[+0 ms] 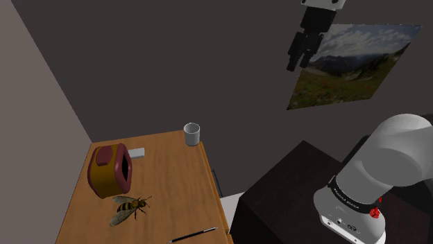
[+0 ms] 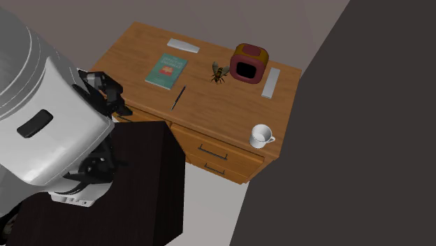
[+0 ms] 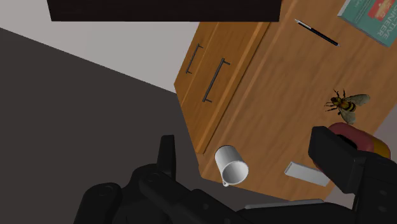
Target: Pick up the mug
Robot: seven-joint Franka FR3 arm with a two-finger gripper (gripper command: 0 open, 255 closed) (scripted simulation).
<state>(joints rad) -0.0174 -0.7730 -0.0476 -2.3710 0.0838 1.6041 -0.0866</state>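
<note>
The white mug [image 1: 191, 134] stands upright at the far corner of the wooden desk [image 1: 173, 187]; its handle cannot be seen from the shoulder view. In the second exterior view the mug [image 2: 261, 135] sits near the desk's front edge, above the drawers. My black gripper [image 1: 303, 52] hangs high in the air, well above the desk and off to the shoulder view's right of the mug. Seen from the wrist, the mug [image 3: 231, 165] lies far below, between the spread fingers [image 3: 167, 156] of my gripper [image 3: 245, 145]. It is open and holds nothing.
On the desk lie a red and yellow box-like thing [image 1: 111, 168], a bee figure [image 1: 130, 208], a pen [image 1: 194, 235], a teal book [image 2: 166, 71] and a grey flat bar [image 2: 270, 82]. A landscape picture [image 1: 350, 66] hangs on the dark wall. The dark stand [image 2: 150, 182] is beside the desk.
</note>
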